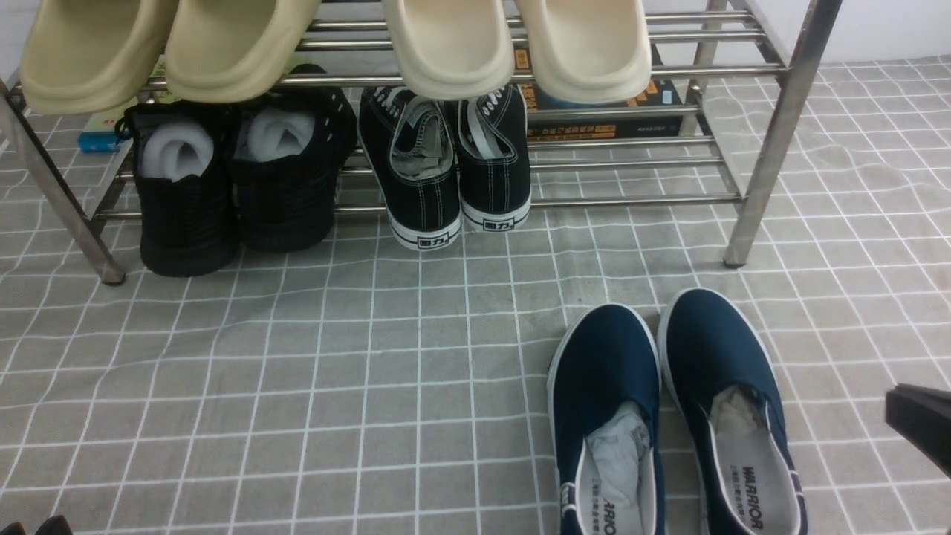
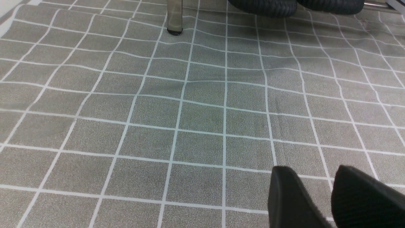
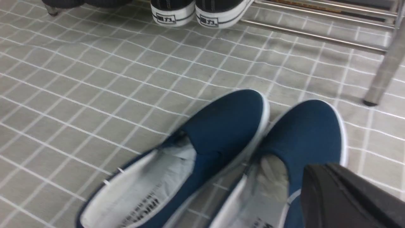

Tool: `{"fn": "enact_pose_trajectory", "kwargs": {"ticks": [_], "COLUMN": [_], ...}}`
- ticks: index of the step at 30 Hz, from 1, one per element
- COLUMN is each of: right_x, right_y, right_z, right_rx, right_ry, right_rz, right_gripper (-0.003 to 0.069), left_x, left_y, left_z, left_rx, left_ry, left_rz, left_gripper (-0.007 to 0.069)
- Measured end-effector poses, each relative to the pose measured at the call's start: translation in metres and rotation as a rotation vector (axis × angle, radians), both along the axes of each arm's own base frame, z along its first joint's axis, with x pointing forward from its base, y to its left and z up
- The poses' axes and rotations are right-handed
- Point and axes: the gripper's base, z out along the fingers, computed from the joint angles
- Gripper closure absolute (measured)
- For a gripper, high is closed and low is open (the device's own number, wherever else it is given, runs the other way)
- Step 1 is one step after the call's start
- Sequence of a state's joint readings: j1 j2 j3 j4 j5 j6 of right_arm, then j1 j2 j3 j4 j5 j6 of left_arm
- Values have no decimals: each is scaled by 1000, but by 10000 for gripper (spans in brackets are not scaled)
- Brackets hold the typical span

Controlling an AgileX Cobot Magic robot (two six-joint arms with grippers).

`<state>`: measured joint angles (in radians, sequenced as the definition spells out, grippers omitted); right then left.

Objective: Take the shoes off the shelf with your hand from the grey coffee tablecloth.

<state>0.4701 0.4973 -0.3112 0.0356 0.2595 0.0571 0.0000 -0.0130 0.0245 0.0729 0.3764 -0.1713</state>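
From the front, the navy shoes (image 1: 672, 416) lie side by side on the grey checked tablecloth (image 1: 297, 371), toes toward the steel shelf (image 1: 773, 134), clear of it. My right pincer (image 1: 921, 431) sits beside them, pressed together, empty. At my left wrist, my left pincer (image 2: 335, 199) is spread slightly above bare cloth. At my right wrist, the shoes lie to the left of my pincer.

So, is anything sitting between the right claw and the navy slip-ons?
Nothing visible. The navy slip-ons lie side by side on the grid tablecloth, off the steel shoe rack. The shut right claw is right beside the pair's right shoe, with no object between them.
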Motion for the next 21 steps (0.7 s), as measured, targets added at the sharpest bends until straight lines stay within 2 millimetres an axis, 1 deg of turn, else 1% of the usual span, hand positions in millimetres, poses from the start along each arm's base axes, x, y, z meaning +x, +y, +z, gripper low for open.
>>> {"fn": "enact_pose_trajectory", "kwargs": {"ticks": [3, 4, 7, 10, 14, 16, 21], "right_x": [-16, -17, -30, -38, -41, -41, -43], "right_y": [-19, -20, -35, -42, -49, -50, -50], "right_z": [-18, -20, -42, -57, -76, -80, -83], "right_rx": [17, 18, 28, 32, 24, 20, 13], "right_ry": [-56, -60, -113, -149, -137, -105, -62], "right_rz": [-110, -117, -263, -362, -469, -497, -511], "right_gripper": [659, 659, 657, 657, 656, 656, 654], "left_x": [0, 0, 0, 0, 0, 0, 0], "left_y": [0, 0, 0, 0, 0, 0, 0], "left_z": [0, 0, 0, 0, 0, 0, 0], "left_rx": [0, 0, 0, 0, 0, 0, 0], "left_ry": [0, 0, 0, 0, 0, 0, 0], "left_rz": [0, 0, 0, 0, 0, 0, 0], "left_gripper": [383, 383, 383, 383, 383, 383, 383]}}
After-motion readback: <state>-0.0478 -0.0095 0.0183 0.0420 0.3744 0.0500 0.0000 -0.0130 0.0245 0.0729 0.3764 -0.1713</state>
